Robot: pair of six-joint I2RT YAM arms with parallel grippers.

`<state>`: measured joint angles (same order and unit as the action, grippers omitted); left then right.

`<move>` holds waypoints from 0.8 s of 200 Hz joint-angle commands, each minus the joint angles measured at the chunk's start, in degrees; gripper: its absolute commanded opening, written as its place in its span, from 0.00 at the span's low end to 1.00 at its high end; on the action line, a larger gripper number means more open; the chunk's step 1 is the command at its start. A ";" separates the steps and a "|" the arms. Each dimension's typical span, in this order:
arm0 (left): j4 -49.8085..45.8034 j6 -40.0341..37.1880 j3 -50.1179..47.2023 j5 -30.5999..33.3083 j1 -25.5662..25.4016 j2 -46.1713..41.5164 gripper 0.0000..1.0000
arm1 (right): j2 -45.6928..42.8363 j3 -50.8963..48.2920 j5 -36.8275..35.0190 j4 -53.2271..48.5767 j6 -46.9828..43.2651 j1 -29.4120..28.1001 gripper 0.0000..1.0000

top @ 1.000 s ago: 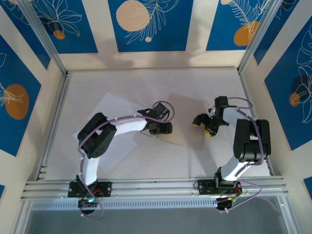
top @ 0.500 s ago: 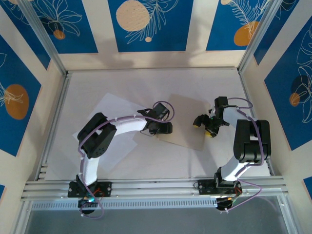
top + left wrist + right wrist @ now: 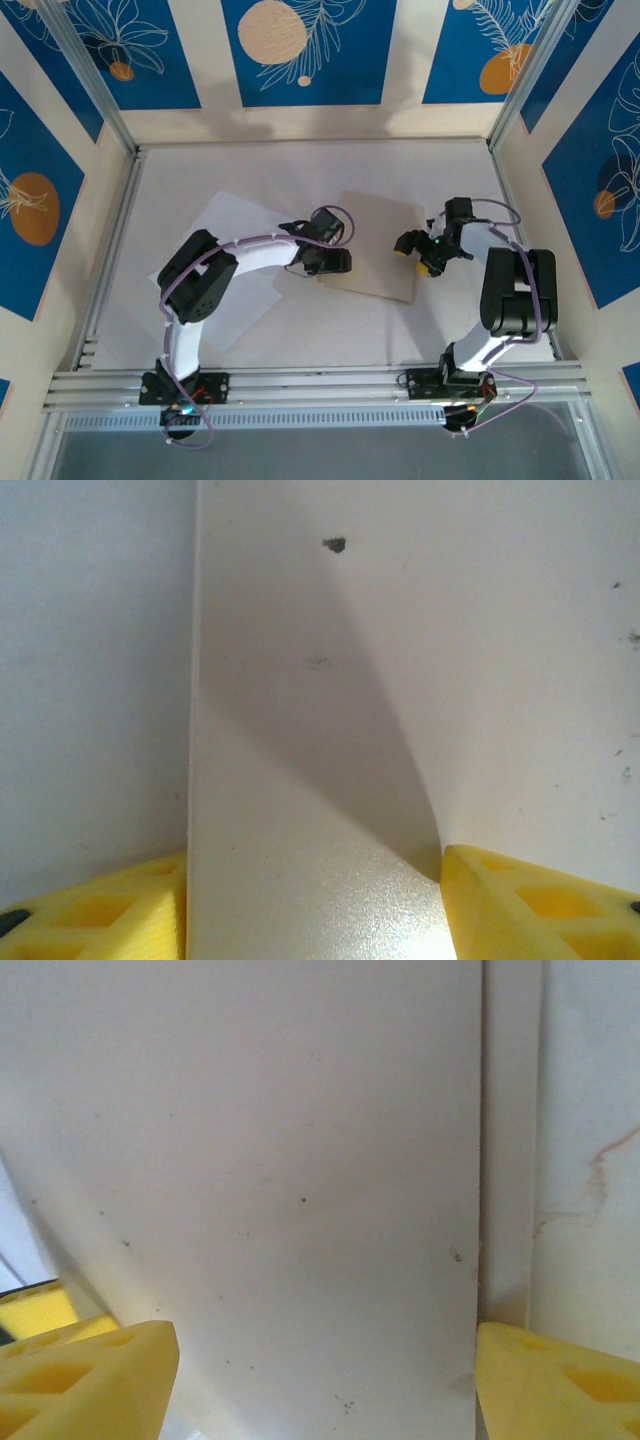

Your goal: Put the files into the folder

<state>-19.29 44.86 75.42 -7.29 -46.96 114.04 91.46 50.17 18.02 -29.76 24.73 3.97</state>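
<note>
Tabletop (image 3: pixel 300 170) carries the folder (image 3: pixel 375 245) between left claw (image 3: pixel 335 263) and right claw (image 3: pixel 414 256).

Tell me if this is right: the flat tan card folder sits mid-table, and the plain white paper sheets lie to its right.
Wrong side: the top external view shows the plain white paper sheets to the left of the flat tan card folder, which does sit mid-table.

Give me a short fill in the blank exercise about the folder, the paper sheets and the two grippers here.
The white files lie partly under the ___ arm. In the top view, the folder sits to the ___ of the files. The left gripper and right gripper both have ___ fingers.
Missing words: left; right; yellow.
</note>
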 commanded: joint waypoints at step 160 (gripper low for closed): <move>2.49 1.98 -2.90 -8.21 0.81 -1.61 0.65 | -7.40 -3.28 22.76 9.31 3.57 0.95 0.77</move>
<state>-17.47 46.19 74.00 -10.37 -46.00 113.30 82.83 48.10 33.69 -19.75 27.11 6.09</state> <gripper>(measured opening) 0.649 0.768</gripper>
